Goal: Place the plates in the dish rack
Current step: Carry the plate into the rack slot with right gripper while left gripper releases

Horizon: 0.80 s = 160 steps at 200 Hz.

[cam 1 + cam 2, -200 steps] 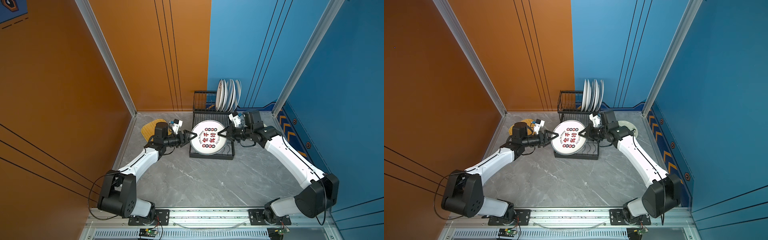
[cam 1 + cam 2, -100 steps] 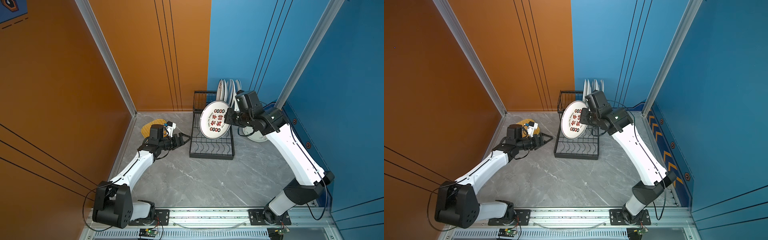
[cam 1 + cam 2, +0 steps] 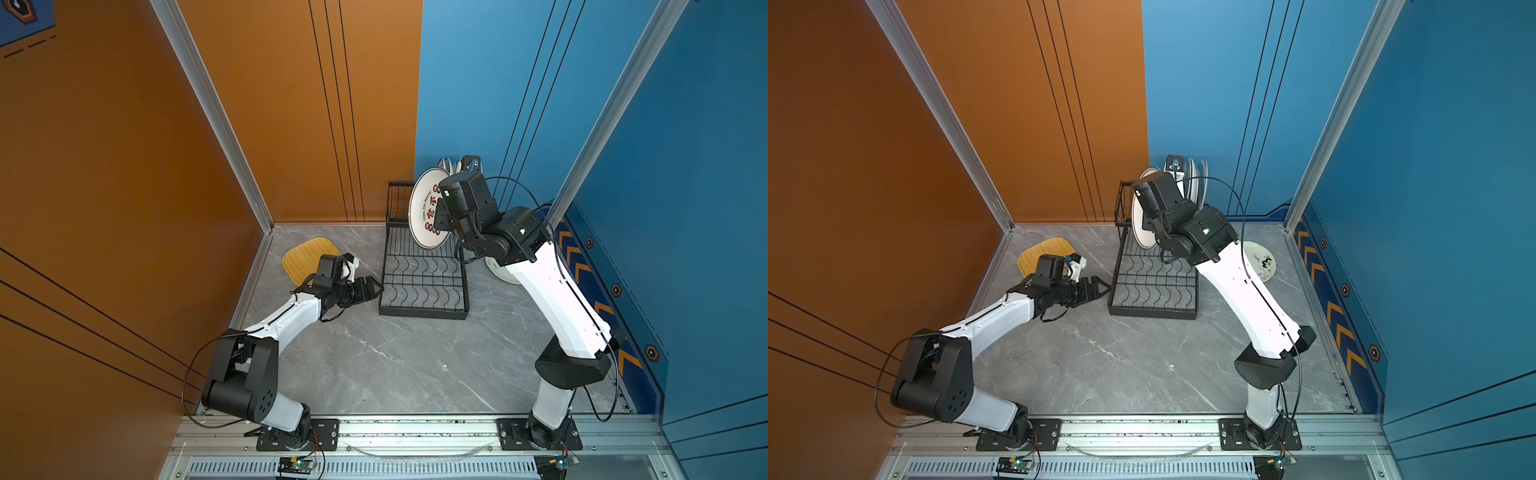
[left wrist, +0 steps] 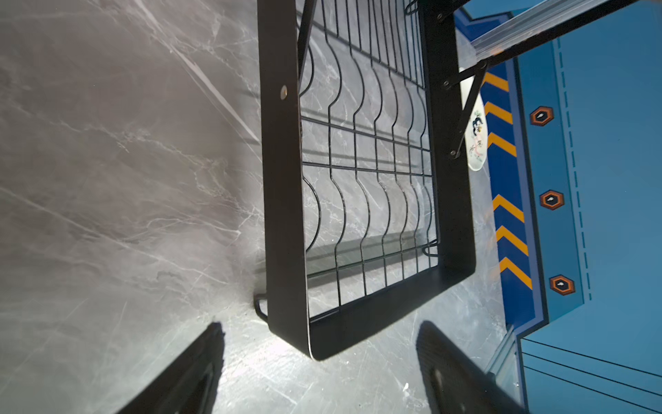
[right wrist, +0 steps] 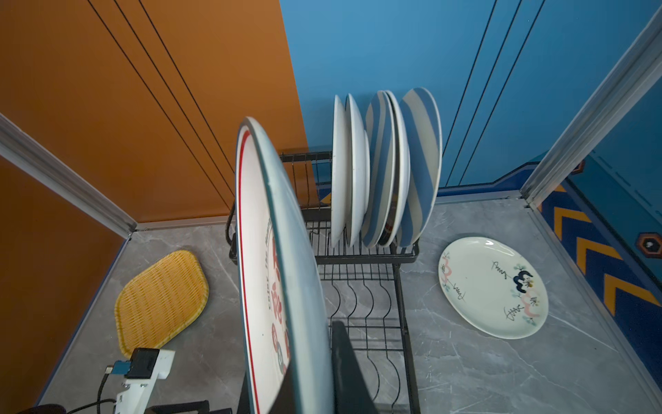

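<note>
**Step in hand: seat the plate (image 3: 424,214) in the rack (image 3: 422,313).**

The right gripper (image 3: 441,219) is clamped on the plate's rim. It carries the plate on edge, slightly tilted, above the rack's rear half, just beside the stack (image 5: 376,172) standing in the upper shelf. As far as the views show, the plate touches no wire.

1. Bring the plate upright before you lower it. A tilted rim is likely to ride over a divider.
2. Aim for a free slot on the stack's open side, toward the orange wall (image 3: 291,124). Leave a gap, because a knock could tip the stack.
3. Release only once the rim rests between wires.

The left gripper (image 3: 376,286) is spread wide and empty, low near the rack's front left corner. Keep it off the frame.

**Surface:** the table (image 3: 395,374) is smooth grey marble pattern, so the rack may slide under a push. A yellow woven mat (image 3: 305,257) lies flat just behind the left gripper. An oval plate (image 5: 494,286) lies flat on the rack's other side. Only the latter awaits loading.

**Room:** the orange wall and the blue wall (image 3: 465,104) meet close behind the rack, so expect little room for reach there
</note>
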Available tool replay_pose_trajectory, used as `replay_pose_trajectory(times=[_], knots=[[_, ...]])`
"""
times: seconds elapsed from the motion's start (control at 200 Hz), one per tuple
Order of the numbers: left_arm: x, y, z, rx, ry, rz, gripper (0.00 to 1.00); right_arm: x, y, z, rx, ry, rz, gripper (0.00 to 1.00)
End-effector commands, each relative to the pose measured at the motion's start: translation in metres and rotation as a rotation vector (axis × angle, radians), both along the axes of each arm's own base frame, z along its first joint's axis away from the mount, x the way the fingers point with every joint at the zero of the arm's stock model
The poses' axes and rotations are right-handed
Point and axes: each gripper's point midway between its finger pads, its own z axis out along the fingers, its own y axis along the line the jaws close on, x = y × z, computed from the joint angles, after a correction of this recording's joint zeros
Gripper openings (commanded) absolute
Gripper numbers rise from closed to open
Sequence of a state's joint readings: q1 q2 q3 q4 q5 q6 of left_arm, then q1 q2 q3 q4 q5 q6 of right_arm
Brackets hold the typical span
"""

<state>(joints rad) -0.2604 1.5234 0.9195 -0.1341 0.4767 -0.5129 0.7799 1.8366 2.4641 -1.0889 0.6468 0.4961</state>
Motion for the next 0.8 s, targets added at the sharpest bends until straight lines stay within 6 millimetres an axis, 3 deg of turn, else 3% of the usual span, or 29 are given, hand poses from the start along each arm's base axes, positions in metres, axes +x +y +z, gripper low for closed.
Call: replay_pose_trajectory(times=[0.0,0.065,0.19,0.21,0.35,0.631,0.651,0.796], knots=[[0.019,-0.006,0.002,0.077,-0.069,-0.005,0.85,0.007,-0.019,0.046,0.004,-0.172,-0.115,0.0],[0.025,-0.012,-0.002,0.089,-0.077,-0.012,0.9,0.009,-0.019,0.054,-0.012,-0.209,-0.131,0.0],[0.03,-0.026,-0.015,0.094,-0.065,-0.042,0.9,0.012,-0.02,0.064,-0.04,-0.251,-0.152,0.0],[0.038,-0.031,-0.005,0.085,-0.09,-0.045,0.9,0.012,-0.021,0.066,-0.043,-0.257,-0.153,0.0],[0.042,-0.049,-0.011,0.075,-0.074,-0.076,0.88,0.014,-0.023,0.074,-0.057,-0.284,-0.164,0.0],[0.03,-0.071,-0.026,0.051,-0.013,-0.114,0.88,0.016,-0.028,0.078,-0.075,-0.295,-0.168,0.0],[0.028,-0.073,-0.027,0.048,-0.01,-0.118,0.83,0.017,-0.028,0.078,-0.077,-0.295,-0.167,0.0],[0.016,-0.089,-0.025,0.026,0.002,-0.157,0.81,0.021,-0.027,0.079,-0.092,-0.304,-0.167,0.0]])
